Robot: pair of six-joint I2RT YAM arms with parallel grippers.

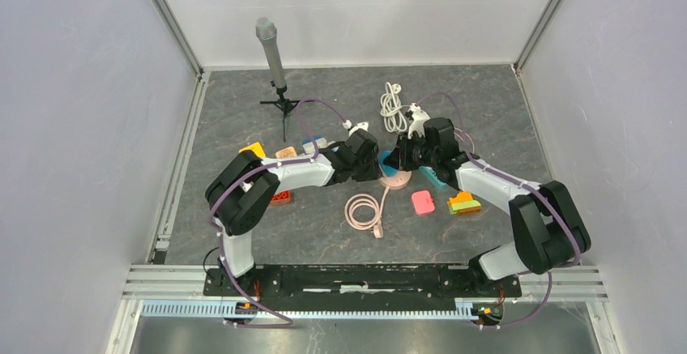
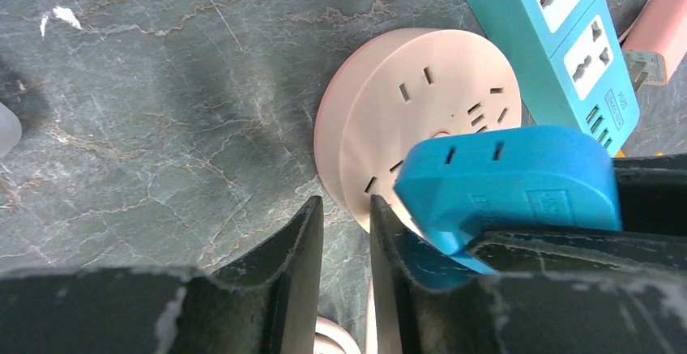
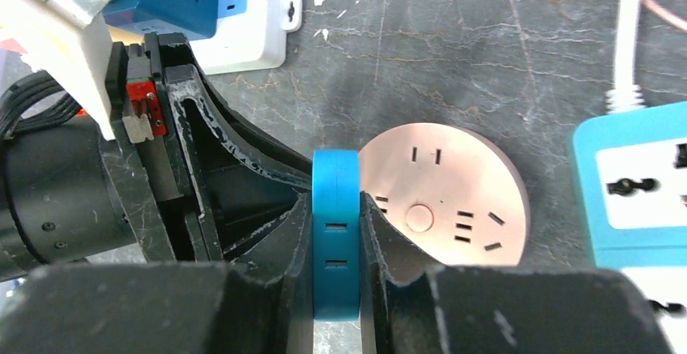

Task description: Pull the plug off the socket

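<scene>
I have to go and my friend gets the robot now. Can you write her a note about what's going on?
Right hand: shut on the blue plastic plug, squeezing its flat sides.
Left hand: partly open and empty, its tips beside the rim of the round pink plastic socket.
The plug is over the socket's edge. Its pins are hidden, so I cannot tell whether they are out.
Done: the plug is gripped.
Left to do: probably lift the plug clear of the socket.
</scene>
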